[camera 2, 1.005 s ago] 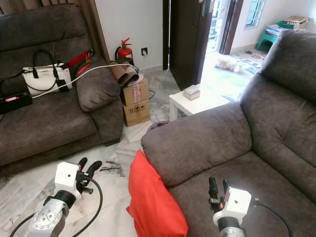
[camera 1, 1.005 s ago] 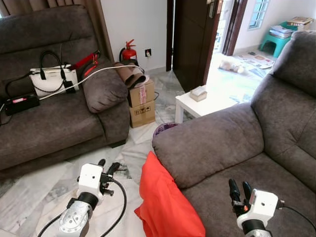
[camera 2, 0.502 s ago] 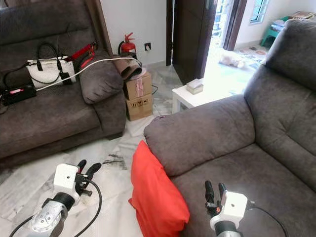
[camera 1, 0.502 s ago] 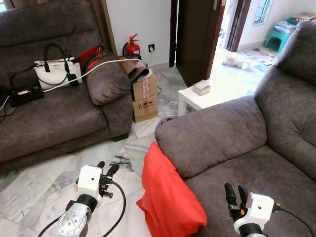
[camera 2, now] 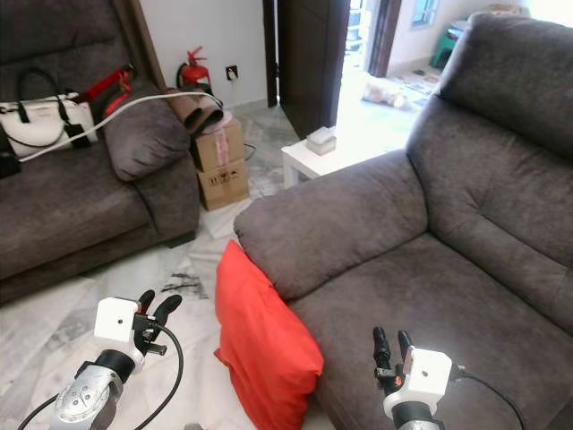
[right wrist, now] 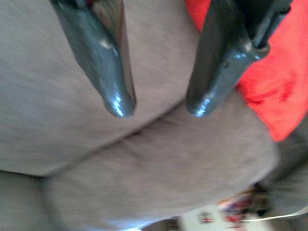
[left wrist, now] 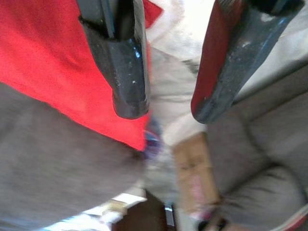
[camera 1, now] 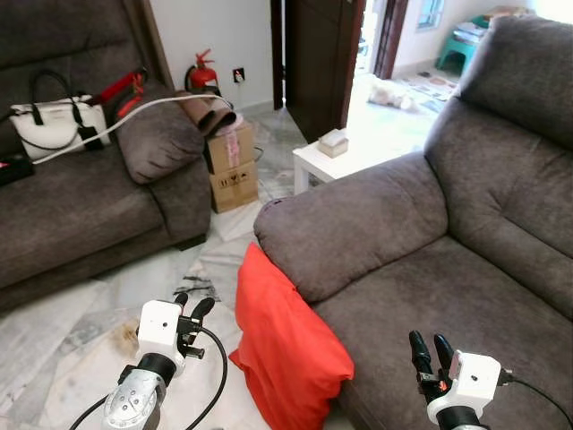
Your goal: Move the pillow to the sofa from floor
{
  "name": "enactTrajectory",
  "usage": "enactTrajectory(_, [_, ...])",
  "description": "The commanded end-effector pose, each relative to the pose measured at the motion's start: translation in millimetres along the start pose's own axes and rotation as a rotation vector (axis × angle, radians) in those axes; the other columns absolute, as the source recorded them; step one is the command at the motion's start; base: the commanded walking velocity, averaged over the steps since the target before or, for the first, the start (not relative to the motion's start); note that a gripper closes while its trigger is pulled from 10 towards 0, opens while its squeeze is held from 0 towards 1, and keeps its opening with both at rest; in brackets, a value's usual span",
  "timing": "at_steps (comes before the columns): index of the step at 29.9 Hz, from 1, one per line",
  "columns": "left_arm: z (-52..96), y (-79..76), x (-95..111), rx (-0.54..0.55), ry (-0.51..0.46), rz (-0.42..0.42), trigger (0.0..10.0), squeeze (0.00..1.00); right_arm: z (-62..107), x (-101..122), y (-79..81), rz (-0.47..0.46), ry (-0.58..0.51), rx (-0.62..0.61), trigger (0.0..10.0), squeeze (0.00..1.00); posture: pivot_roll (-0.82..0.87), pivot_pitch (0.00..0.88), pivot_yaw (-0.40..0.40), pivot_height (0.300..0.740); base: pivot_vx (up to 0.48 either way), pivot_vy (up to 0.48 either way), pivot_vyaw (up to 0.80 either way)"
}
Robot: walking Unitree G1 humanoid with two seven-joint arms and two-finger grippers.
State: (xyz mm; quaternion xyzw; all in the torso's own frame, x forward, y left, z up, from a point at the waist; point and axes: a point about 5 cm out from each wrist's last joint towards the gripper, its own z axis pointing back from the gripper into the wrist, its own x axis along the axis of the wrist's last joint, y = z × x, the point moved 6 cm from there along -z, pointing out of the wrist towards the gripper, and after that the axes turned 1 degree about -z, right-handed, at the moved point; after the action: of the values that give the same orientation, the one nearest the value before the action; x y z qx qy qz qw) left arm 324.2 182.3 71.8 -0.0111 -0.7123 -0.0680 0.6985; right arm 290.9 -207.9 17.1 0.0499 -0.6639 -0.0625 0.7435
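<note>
Left eye view, red pillow (camera 1: 286,345) upright on the marble floor (camera 1: 81,340), leaning against the grey sofa (camera 1: 421,260) armrest's front, left gripper (camera 1: 190,305) beside it, right gripper (camera 1: 426,346) over the seat's front edge, both parted, empty.

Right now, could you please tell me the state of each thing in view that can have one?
Red pillow: on the floor, leaning against the sofa.
Left end effector: open, empty.
Right end effector: open, empty, over the sofa seat.
Door: open.
White handbag: resting on the other sofa.
</note>
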Motion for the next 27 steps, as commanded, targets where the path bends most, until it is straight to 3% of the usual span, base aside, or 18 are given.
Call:
enactTrajectory(1, [5.1,2.3,-7.3,0.008,0.032,0.003,10.0,0.0,-0.3,0.2,4.6,-0.002,0.004,0.015,10.0,0.0,0.07,0.117,0.043,0.646,0.0,0.0,0.0])
enactTrajectory(6, [7.2,2.1,-8.5,0.007,0.037,0.0,10.0,0.0,-1.5,-0.7,4.3,-0.002,0.013,0.009,10.0,0.0,0.07,0.12,0.042,0.616,0.0,0.0,0.0])
enactTrajectory(27, [6.7,1.6,-6.5,0.0,0.037,-0.005,10.0,0.0,0.3,-0.2,10.7,-0.017,0.009,0.038,10.0,0.0,0.07,0.124,0.043,0.603,0.0,0.0,0.0])
